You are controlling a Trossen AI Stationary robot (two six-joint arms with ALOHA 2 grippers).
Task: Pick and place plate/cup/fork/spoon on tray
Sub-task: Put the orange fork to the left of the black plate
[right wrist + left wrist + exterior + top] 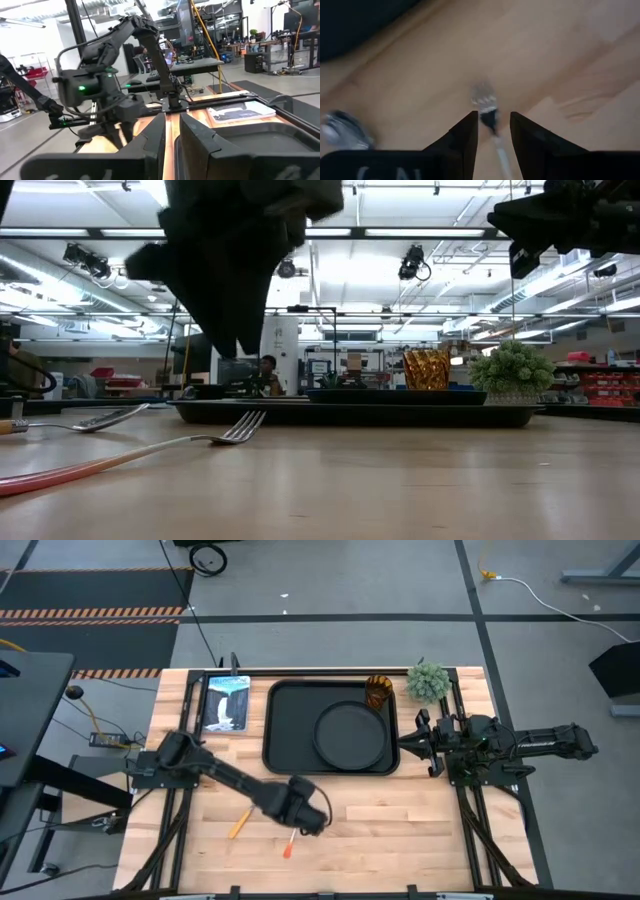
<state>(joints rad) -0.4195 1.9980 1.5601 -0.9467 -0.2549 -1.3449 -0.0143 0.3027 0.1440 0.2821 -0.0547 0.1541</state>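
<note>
left end effector (494, 131): hovered over the fork (289, 844), fingers parted, gripping nothing
right end effector (412, 743): waited beside the tray (283, 730), fingers slightly apart, empty
plate (349, 735): on tray
cup (378, 692): on tray corner

From my right wrist camera I see the right gripper (171, 142) low in the frame, its two dark fingers parted by a narrow gap. Past them, at lower right, lies the black tray (260, 142), with a picture booklet (241, 111) just above it. The left arm (107, 75) fills the left half.
</note>
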